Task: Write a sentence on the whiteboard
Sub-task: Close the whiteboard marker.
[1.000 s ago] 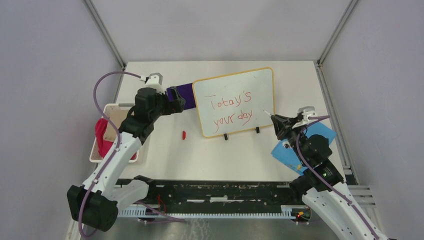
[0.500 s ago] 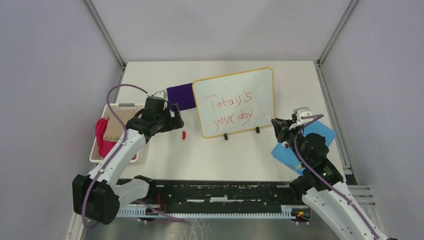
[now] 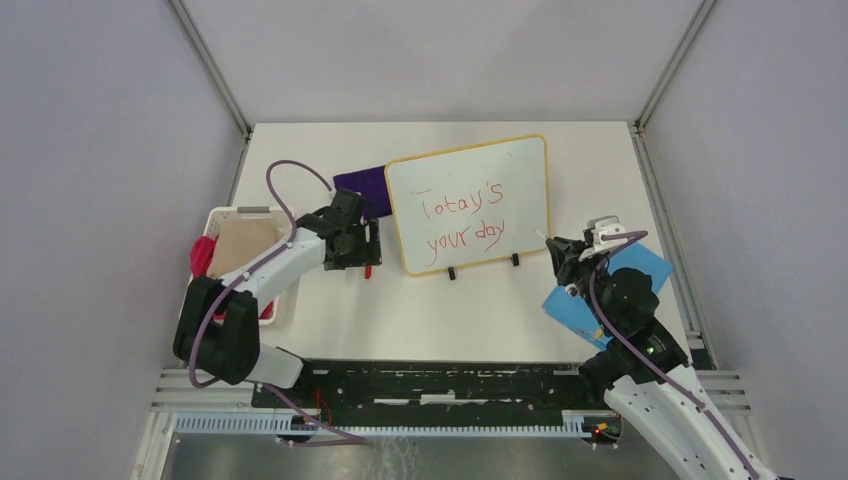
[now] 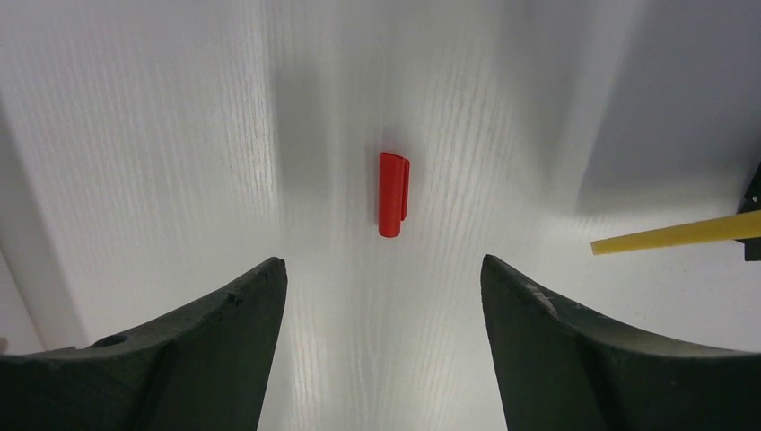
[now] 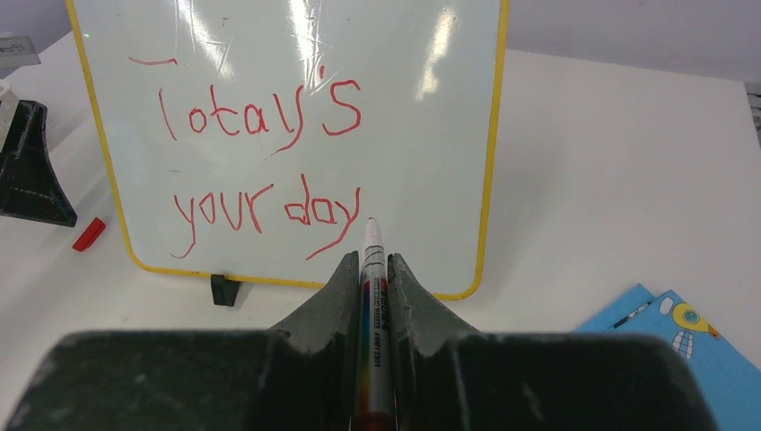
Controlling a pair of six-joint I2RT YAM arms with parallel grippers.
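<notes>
I see my left end effector [image 4: 379,266] spread wide over the red cap [image 4: 392,194], my right end effector [image 5: 369,262] clenched on the marker [image 5: 372,235] at 4 o'clock of the whiteboard [image 3: 520,170].

It's a robotics lab test cell: plain grey wall panels [image 3: 100,200], aluminium frame posts [image 3: 208,68], a black mounting rail [image 3: 450,385] edging the white counter [image 3: 480,310].

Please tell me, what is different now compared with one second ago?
The left gripper swung from beside the whiteboard's left edge toward the near side and now hangs open over the red cap. The right gripper, shut on the marker, drew slightly back from the board. Nothing was grasped or released. Whiteboard, sentence and cap did not move.
</notes>
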